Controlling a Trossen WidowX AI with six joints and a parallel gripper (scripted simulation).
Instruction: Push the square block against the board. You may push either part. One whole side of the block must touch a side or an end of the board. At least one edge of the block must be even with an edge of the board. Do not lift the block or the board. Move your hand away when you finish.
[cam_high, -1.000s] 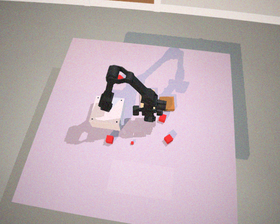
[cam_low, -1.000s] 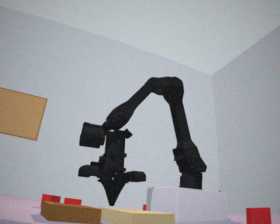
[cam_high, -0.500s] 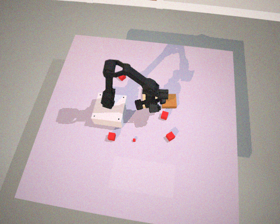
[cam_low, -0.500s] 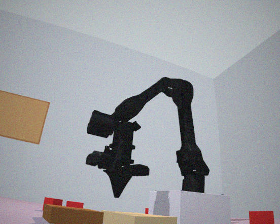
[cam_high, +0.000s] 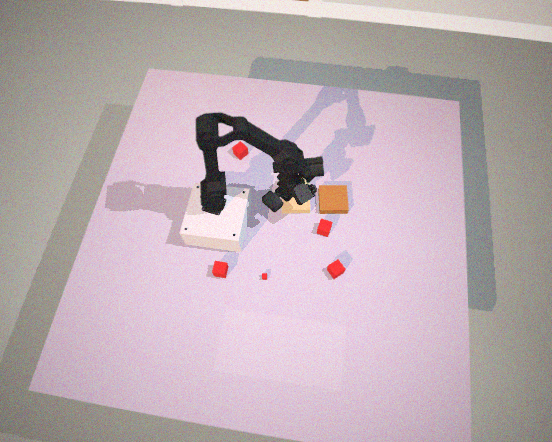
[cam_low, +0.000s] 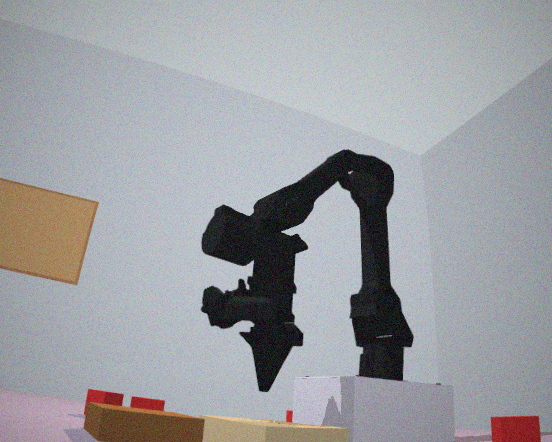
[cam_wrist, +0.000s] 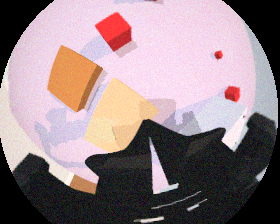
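The orange square block (cam_high: 333, 199) (cam_low: 145, 423) (cam_wrist: 71, 77) lies flat on the pink mat (cam_high: 150, 310). The pale tan board (cam_high: 298, 207) (cam_low: 270, 430) (cam_wrist: 119, 114) lies just left of it in the top view. A narrow shadowed gap shows between them in the wrist view, and their sides look slightly out of line. My gripper (cam_high: 291, 195) (cam_low: 263, 384) (cam_wrist: 145, 122) is shut and empty. It points down and hangs a little above the board, whose far part it hides in the top view.
Several red cubes lie on the mat, the nearest one (cam_high: 324, 227) (cam_wrist: 114, 30) just in front of the block, others (cam_high: 336, 268) (cam_high: 220, 269) (cam_high: 240, 150) farther off. The arm stands on a white base box (cam_high: 215, 227) (cam_low: 390, 405). An orange panel (cam_low: 42, 230) hangs on the wall.
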